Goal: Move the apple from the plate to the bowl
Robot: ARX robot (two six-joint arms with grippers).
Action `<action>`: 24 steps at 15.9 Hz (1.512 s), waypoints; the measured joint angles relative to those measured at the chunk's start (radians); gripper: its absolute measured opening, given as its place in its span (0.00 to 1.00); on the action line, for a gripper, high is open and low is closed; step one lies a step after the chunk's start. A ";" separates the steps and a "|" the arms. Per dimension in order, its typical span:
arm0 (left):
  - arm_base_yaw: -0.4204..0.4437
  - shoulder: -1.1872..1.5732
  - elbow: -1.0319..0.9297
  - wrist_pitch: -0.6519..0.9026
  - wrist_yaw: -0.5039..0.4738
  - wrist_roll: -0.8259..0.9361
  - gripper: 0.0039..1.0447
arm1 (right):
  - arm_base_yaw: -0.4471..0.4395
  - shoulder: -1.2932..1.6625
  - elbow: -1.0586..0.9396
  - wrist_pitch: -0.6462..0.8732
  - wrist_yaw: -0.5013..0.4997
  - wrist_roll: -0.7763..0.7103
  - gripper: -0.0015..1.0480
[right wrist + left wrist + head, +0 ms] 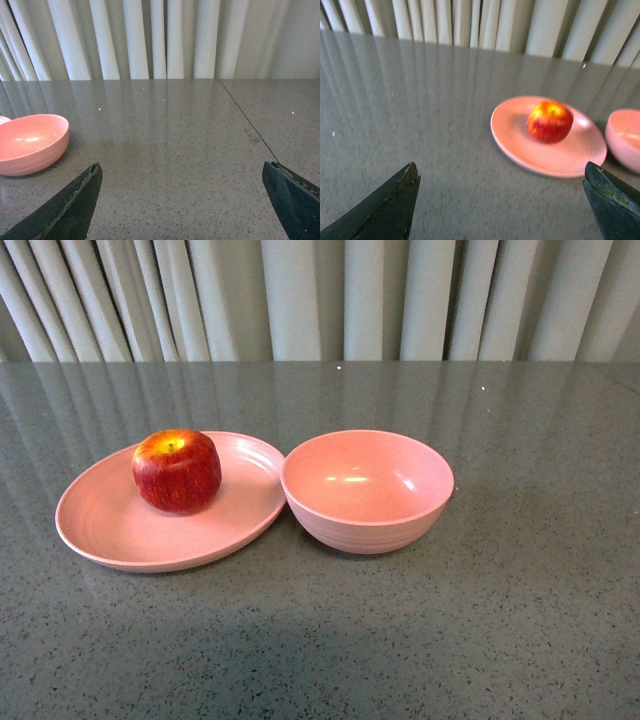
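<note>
**A:** How do your fingers stand?

**B:** My left gripper (pixel 501 170) is spread wide. Its two dark fingers (pixel 387 210) sit far apart with only bare table between them, and they hold nothing. My right gripper (pixel 181 167) is still opening and grips nothing.

**A:** And the arms?

**B:** Both wrists hang low over the grey speckled table (pixel 420 640). They point nearly level across it, towards the pale curtain (pixel 300 300) at the far edge. My fingertips are clear of the surface as far as I can see, though how high they hang I cannot tell.

**A:** Where is the apple from your left fingers?

**B:** The apple (pixel 550 121) is well ahead of them and off towards my right side. It is outside the gap and well apart from both tips. It sits upright on the plate (pixel 120 540), stem dimple up, on the plate's farther half.

**A:** And the bowl?

**B:** The bowl (pixel 367 530) stands just beside the plate, on my right of it. Their rims meet or nearly meet, and I cannot tell whether they touch. It is empty. From my right gripper it lies ahead and off to my left, beyond the fingers and apart from them.
</note>
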 joint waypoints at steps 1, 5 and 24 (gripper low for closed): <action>0.005 0.065 0.034 0.077 0.024 0.000 0.94 | 0.000 0.000 0.000 0.000 0.000 0.000 0.94; 0.026 0.541 0.163 0.461 0.214 0.021 0.94 | 0.000 0.000 0.000 0.000 0.000 0.000 0.94; -0.083 1.470 0.632 0.467 0.331 0.138 0.94 | 0.000 0.000 0.000 0.000 0.000 0.000 0.94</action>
